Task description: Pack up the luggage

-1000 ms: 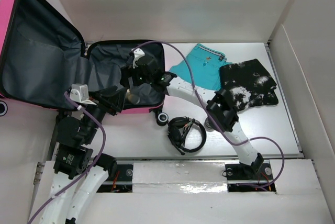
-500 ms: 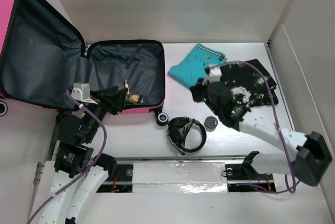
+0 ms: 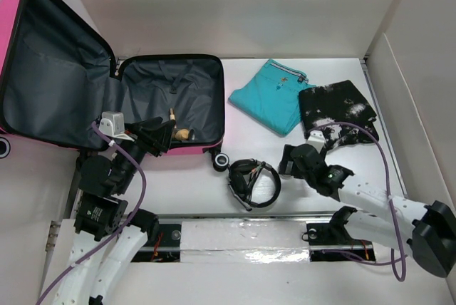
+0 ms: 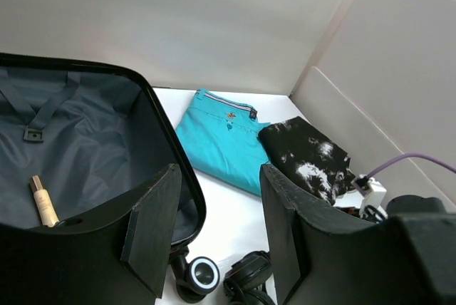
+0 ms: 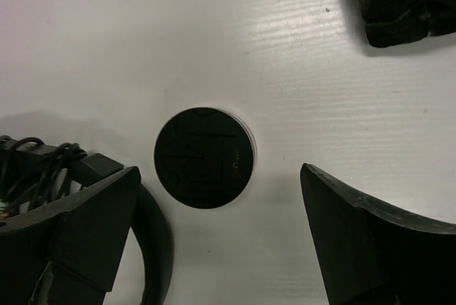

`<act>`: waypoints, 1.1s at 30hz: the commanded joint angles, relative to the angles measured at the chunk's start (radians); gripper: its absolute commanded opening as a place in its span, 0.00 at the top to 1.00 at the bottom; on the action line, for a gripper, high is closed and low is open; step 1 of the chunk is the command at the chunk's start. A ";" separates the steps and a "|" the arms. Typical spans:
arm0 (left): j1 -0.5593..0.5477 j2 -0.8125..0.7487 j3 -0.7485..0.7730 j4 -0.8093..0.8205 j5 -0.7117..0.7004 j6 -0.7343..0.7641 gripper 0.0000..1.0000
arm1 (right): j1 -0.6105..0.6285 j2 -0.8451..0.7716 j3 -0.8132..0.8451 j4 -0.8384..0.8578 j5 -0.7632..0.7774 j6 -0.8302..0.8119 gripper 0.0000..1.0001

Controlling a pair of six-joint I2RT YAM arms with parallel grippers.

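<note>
So the small glossy hot-pink hard-shell suitcase sits wide open at the far left of the white worktop. Its lid stands up on the left, and dark grey lining shows in both halves. Inside the suitcase, by its near wall, lies a small beige bottle, and beside it a rounded tan object with a black end.

The left claw hangs right at the suitcase's near rim. Its fingers are apart with nothing gripped, with the rim, a black wheel and some of the things beyond showing in the gap.

Just right of the suitcase's near corner there's a pair of black over-ear headphones with a bundled cable. Further right of the suitcase again, the right claw is spread wide and points down at the worktop, holding nothing. A flat round black disc lies below the gap.

Right of the suitcase's far end is a folded turquoise garment. Beyond that, well clear of the suitcase, is a folded black garment with white splotches. Neither one touches the suitcase.
</note>
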 commanded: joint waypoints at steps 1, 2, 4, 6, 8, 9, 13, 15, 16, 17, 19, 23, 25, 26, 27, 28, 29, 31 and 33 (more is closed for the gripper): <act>-0.004 -0.002 0.003 0.048 0.015 0.002 0.55 | 0.017 0.059 0.038 -0.025 0.024 0.028 0.00; -0.004 -0.001 0.003 0.045 0.011 0.002 0.55 | 0.017 0.100 0.063 -0.022 0.024 0.025 0.00; -0.004 -0.001 0.001 0.045 0.014 0.001 0.55 | 0.027 0.142 0.078 0.000 0.019 0.015 0.00; -0.004 -0.010 0.000 0.048 0.020 0.001 0.55 | 0.037 0.215 0.106 0.012 0.028 0.021 0.00; -0.004 -0.005 0.003 0.043 0.006 0.002 0.55 | 0.069 0.260 0.137 -0.020 0.056 0.044 0.00; -0.004 -0.004 0.004 0.040 0.002 0.004 0.55 | 0.069 0.298 0.163 -0.028 0.079 0.060 0.00; -0.004 -0.015 0.006 0.040 0.005 0.004 0.55 | 0.083 0.386 0.212 -0.031 0.096 0.061 0.07; -0.004 -0.013 0.009 0.037 -0.006 0.007 0.55 | 0.083 0.411 0.229 -0.046 0.099 0.077 0.11; -0.004 -0.015 0.009 0.035 -0.009 0.010 0.55 | 0.083 0.430 0.235 -0.042 0.099 0.077 0.13; -0.004 -0.019 0.010 0.029 -0.018 0.012 0.55 | 0.083 0.438 0.235 -0.033 0.097 0.076 0.16; -0.004 -0.028 0.009 0.031 -0.023 0.012 0.55 | 0.083 0.449 0.241 -0.034 0.099 0.073 0.21; -0.004 -0.033 0.009 0.034 -0.020 0.012 0.55 | 0.092 0.409 0.273 -0.097 0.171 0.082 0.28; -0.004 -0.036 0.007 0.035 -0.014 0.010 0.55 | 0.101 0.379 0.315 -0.152 0.276 0.062 0.29; -0.004 -0.038 0.007 0.038 -0.009 0.009 0.55 | 0.118 0.359 0.341 -0.196 0.307 0.047 0.31; -0.004 -0.039 0.007 0.040 -0.009 0.009 0.55 | 0.118 0.322 0.392 -0.204 0.338 -0.002 0.32; -0.004 -0.036 0.007 0.040 -0.009 0.010 0.55 | 0.132 0.306 0.419 -0.206 0.367 -0.031 0.32; -0.004 -0.033 0.007 0.038 -0.014 0.010 0.55 | 0.132 0.296 0.446 -0.172 0.367 -0.071 0.34; -0.004 -0.034 0.007 0.037 -0.017 0.010 0.55 | 0.144 0.279 0.509 -0.105 0.340 -0.195 0.34; -0.004 -0.039 0.007 0.038 -0.018 0.010 0.55 | 0.168 0.286 0.545 0.036 0.291 -0.278 0.35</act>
